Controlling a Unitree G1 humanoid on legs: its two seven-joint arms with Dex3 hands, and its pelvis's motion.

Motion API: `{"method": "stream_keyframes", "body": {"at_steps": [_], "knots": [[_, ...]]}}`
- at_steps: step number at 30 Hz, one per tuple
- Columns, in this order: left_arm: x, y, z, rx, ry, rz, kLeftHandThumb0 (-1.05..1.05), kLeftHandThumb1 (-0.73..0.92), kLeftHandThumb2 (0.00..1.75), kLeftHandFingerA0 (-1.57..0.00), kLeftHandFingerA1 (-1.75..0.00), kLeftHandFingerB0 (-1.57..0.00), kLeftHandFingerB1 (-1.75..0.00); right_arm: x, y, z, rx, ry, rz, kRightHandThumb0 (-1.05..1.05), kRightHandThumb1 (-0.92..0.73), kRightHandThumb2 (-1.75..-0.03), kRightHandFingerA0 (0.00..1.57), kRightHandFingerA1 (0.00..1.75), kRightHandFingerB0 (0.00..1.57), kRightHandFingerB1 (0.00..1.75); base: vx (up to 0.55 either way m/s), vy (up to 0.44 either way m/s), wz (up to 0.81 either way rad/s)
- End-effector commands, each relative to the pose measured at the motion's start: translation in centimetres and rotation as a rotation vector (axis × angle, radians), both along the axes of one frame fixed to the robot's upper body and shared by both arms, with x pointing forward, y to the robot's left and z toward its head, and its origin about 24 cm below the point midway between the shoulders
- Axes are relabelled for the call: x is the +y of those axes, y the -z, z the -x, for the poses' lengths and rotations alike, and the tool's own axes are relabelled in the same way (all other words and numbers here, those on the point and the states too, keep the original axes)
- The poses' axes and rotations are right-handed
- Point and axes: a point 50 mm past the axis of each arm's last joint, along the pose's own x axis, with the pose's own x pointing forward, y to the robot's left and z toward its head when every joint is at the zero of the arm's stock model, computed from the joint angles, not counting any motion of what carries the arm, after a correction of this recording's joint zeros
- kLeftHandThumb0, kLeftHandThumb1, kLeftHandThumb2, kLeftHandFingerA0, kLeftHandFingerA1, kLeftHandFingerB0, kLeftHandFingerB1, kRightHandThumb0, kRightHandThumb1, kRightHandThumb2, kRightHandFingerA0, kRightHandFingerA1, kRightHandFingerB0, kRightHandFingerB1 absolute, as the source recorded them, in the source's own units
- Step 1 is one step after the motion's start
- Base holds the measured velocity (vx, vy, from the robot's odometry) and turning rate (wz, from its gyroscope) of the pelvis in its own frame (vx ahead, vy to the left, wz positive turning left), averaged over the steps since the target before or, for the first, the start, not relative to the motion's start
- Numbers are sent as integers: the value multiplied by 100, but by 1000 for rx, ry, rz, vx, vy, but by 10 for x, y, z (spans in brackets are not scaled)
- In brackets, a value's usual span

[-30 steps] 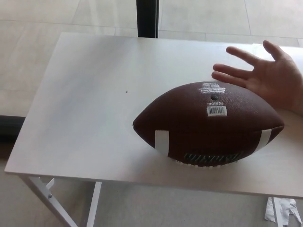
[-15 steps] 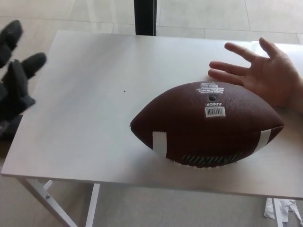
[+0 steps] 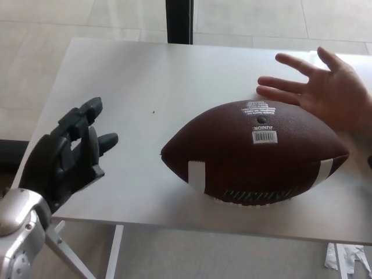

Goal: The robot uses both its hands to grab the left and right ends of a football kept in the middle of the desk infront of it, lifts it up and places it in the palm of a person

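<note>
Barely started imo: football (image 3: 256, 152) untouched on desk (image 3: 133, 87), left hand (image 3: 67, 154) fingers apart, empty, nothing grabbed yet; person's palm (image 3: 328, 93) waiting.

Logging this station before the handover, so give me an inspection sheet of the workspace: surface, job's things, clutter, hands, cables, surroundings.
Surface: white desk, one small dark speck left of the ball.
Job's things: brown football lying on the desk, white stripes near both ends, barcode label on top; a person's hand, open, behind its right end.
Clutter: nothing seen on the desk.
Hands: left hand open, over the desk's left edge, apart from the football; right hand not in view.
Cables: nothing seen.
Surroundings: pale tiled floor, dark post behind the desk, white scraps on the floor at lower right.
</note>
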Motion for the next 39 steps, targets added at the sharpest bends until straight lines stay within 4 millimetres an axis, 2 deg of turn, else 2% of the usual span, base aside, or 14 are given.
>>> {"method": "stream_keyframes", "body": {"at_steps": [1, 7, 8, 9, 10, 11, 15, 16, 21, 23, 24, 36, 37, 39], "knots": [[7, 7, 4, 40, -3, -71, -80, 71, 117, -4, -54, 0, -22, -5, 8, 2, 46, 31, 10, -100, -92, -74, 21, 42, 19, 28, 0, 0, 0], [0, 16, 5, 108, -10, -49, -97, 77, 121, -3, -53, 0, -5, 0, 15, -3, 74, 63, 14, -103, -92, -77, 25, 44, 19, 29, 0, 0, 0], [-3, 18, 5, 114, -11, -46, -97, 77, 121, -4, -53, 0, -5, 3, 16, -5, 74, 69, 11, -98, -76, -118, 17, 51, 8, 38, 0, 0, 0], [-3, 17, 4, 110, -14, -44, -97, 77, 121, -4, -53, 0, -5, 4, 14, -7, 69, 69, 12, -98, -76, -118, 17, 51, 8, 38, 0, 0, 0], [-11, 19, 4, 115, -15, -42, -97, 79, 122, -1, -49, 0, -5, 11, 16, -9, 62, 76, -15, -104, -92, -74, 25, 44, 20, 29, 0, 0, 0], [-15, 20, 4, 120, -11, -39, -95, 79, 122, 0, -47, 0, -7, 14, 16, -11, 53, 70, -20, -98, -73, -115, 23, 53, 15, 41, 0, 0, 0], [-28, 25, -1, 136, -53, 14, -93, 75, 121, -1, -45, -1, -9, 33, 14, -17, 34, 50, -63, -104, -92, -74, 22, 47, 14, 26, 0, 0, 0], [-32, 27, -1, 132, -60, 30, -99, 92, 77, -5, -44, 0, -16, 38, 13, -19, 23, 45, -78, -98, -73, -117, 18, 54, 11, 34, 0, 0, 0], [-57, 29, 0, 60, -114, 147, -87, 77, 117, -12, -56, 0, -14, 60, 9, -22, -20, 65, -160, -101, -78, -120, 21, 52, 9, 34, 0, 0, 0], [-63, 28, 0, 51, -115, 172, -98, 84, 94, -13, -53, -1, -8, 66, 8, -22, -33, 66, -159, -99, -78, -120, 22, 54, 9, 32, 0, 0, 0], [-65, 28, 0, 50, -108, 176, -98, 82, 104, -7, -52, -1, -9, 69, 8, -21, -35, 69, -162, -102, -92, -77, 21, 44, 11, 25, 0, 0, 0], [-94, 40, -11, 148, -110, 197, -95, 87, 127, -10, -56, 0, -7, 90, 4, -23, -49, -7, -71, -102, -92, -78, 22, 44, 11, 27, 0, 0, 0], [-97, 43, -12, 170, -116, 196, -94, 92, 85, -10, -52, 0, -5, 93, 3, -24, -51, -17, -60, -95, -74, -117, 18, 50, 11, 39, 0, 0, 0], [-100, 45, -13, 180, -120, 191, -97, 92, 84, -8, -52, 0, -7, 94, 2, -25, -59, -24, -46, -100, -92, -78, 21, 44, 14, 31, 0, 0, 0]]}}
